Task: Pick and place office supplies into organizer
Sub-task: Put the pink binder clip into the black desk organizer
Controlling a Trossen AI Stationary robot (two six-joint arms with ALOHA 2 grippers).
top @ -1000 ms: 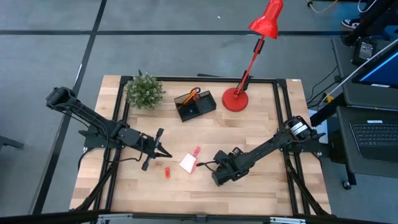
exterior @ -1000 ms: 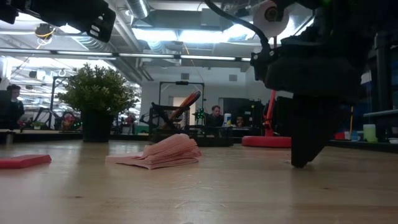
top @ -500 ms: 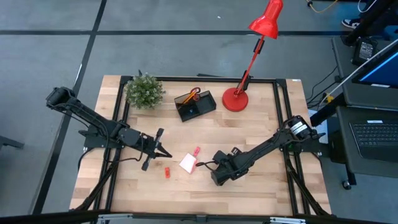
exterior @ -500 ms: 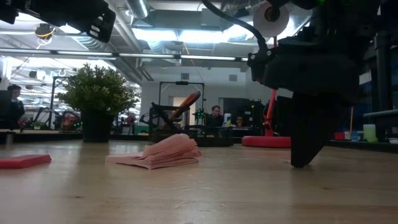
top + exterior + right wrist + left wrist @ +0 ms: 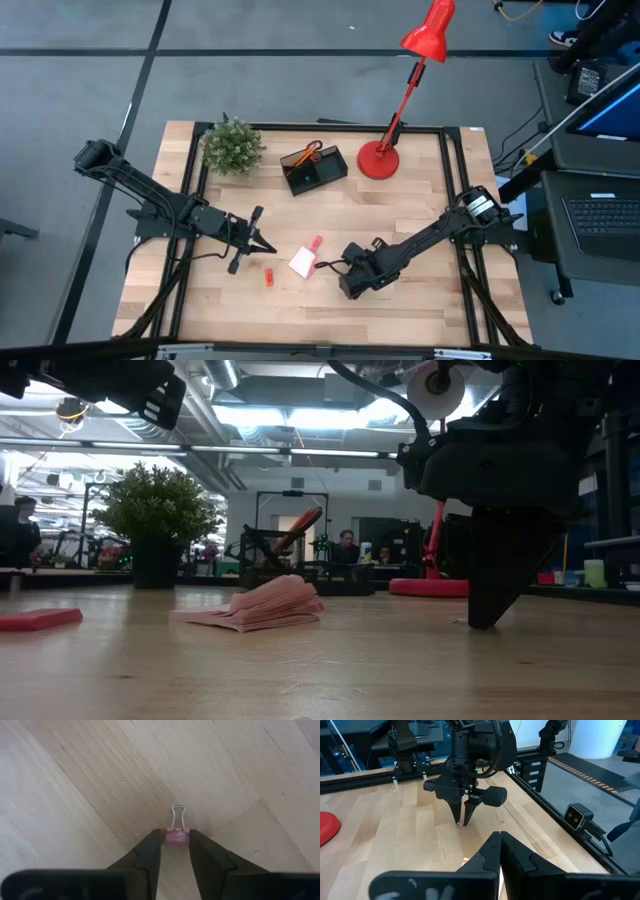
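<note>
My right gripper point(image 5: 177, 845) points straight down at the table near its near right part, closing on a small pink binder clip point(image 5: 177, 835). It also shows in the low view point(image 5: 487, 622) and the left wrist view point(image 5: 462, 820). The white note pad point(image 5: 301, 262), a pink block point(image 5: 317, 242) and a red block point(image 5: 269, 276) lie flat on the wood between the arms. The black organizer point(image 5: 314, 168) stands toward the far edge with red-handled scissors and orange pencils in it. My left gripper point(image 5: 499, 840) is shut and hovers left of the note pad. My right gripper is closing on the pink body of the binder clip point(image 5: 177, 836) between its two fingertips point(image 5: 154, 842). The fingers come from above, pointing down. The clip's wire handle point(image 5: 178, 815) sticks out past the fingertips. The fingertips stand at table level point(image 5: 485, 624).
A green potted plant point(image 5: 232, 146) stands at the far left and a red desk lamp's base point(image 5: 378, 160) right of the organizer. Bare wood point(image 5: 420, 310) lies along the near edge. People and equipment show in the room beyond the table.
</note>
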